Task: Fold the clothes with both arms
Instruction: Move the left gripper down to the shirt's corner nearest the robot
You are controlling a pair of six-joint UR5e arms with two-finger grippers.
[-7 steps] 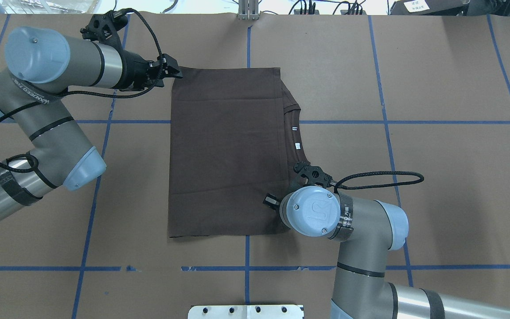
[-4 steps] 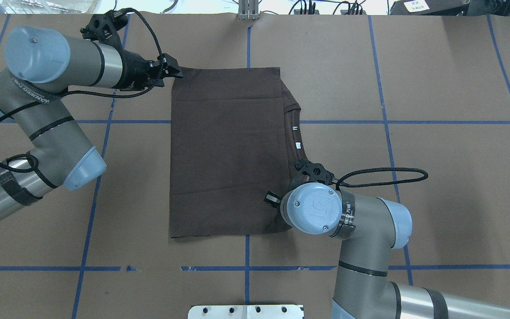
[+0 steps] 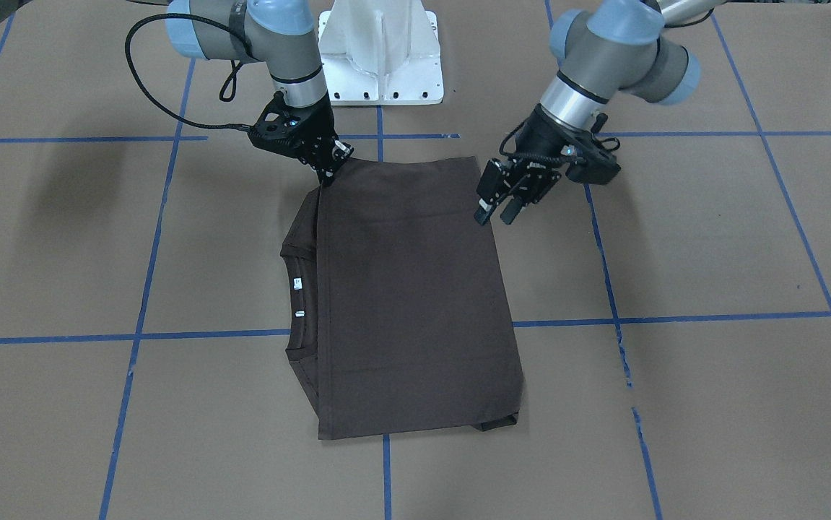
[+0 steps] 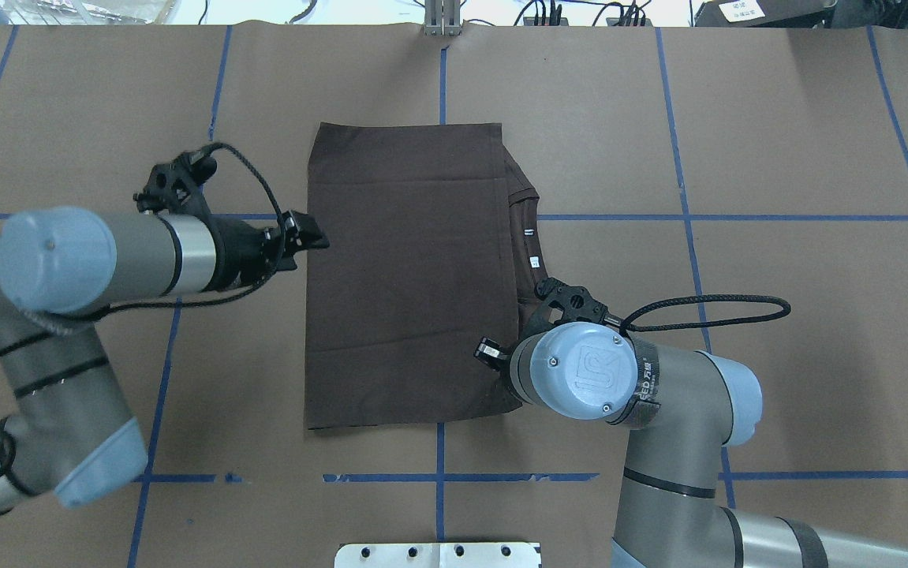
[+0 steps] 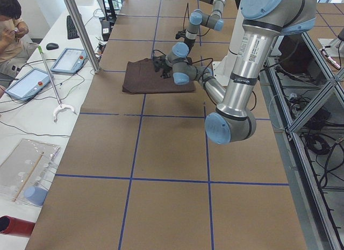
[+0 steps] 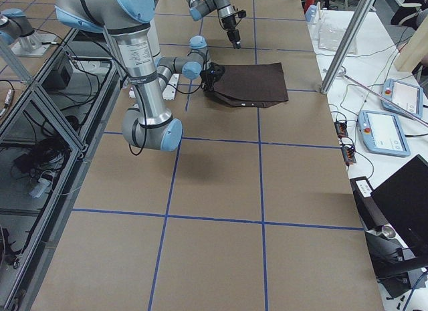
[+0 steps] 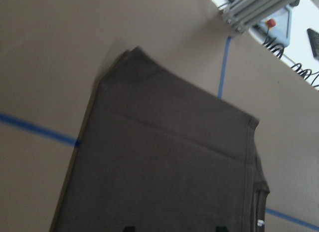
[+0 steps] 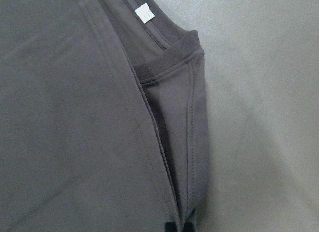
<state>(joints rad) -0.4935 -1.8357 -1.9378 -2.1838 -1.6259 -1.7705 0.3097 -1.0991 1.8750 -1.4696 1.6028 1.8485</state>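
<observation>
The dark brown T-shirt (image 4: 414,268) lies folded into a flat rectangle on the table, also seen at T-shirt (image 3: 408,303). Its ribbed collar (image 4: 528,237) and white tags poke out on the right side. My left gripper (image 4: 318,235) hovers open at the shirt's left edge, about midway along it; in the front view the left gripper (image 3: 497,209) has its fingers spread. My right gripper (image 3: 328,175) is shut on the shirt's edge near the collar-side near corner. The right wrist covers it in the overhead view. The right wrist view shows closed tips on the fold.
The brown table surface carries a grid of blue tape lines (image 4: 682,217). A white pedestal base (image 3: 379,58) stands on the near side of the shirt. A side bench with tablets (image 5: 70,59), an aluminium post (image 5: 80,29) and a seated person (image 5: 11,19) lies beyond the far edge.
My left gripper has swung from the shirt's far left corner back toward the robot along the left edge. The right arm has risen slightly.
</observation>
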